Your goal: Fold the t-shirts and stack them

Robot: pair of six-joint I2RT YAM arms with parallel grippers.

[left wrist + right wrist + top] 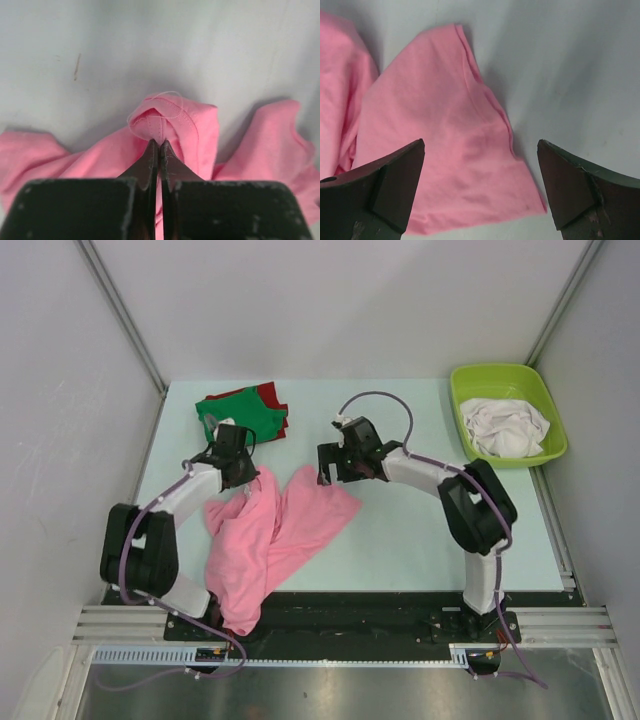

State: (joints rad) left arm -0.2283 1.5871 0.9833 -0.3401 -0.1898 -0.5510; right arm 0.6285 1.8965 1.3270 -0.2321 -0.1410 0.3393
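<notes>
A large pink t-shirt [270, 535] lies crumpled on the pale table, part of it hanging over the near edge. My left gripper [250, 472] is shut on a bunched hem of that pink t-shirt [165, 120], the cloth pinched between the fingertips [151, 150]. My right gripper [330, 472] hovers open above the shirt's right-hand corner [450, 150], its fingers [400, 175] standing wide apart on either side of the cloth. A folded green t-shirt [238, 415] rests on a red one [272, 396] at the back left.
A lime-green plastic tub [508, 412] at the back right holds white t-shirts [510, 426]. Grey walls enclose the table on three sides. A black rail [400, 610] runs along the near edge.
</notes>
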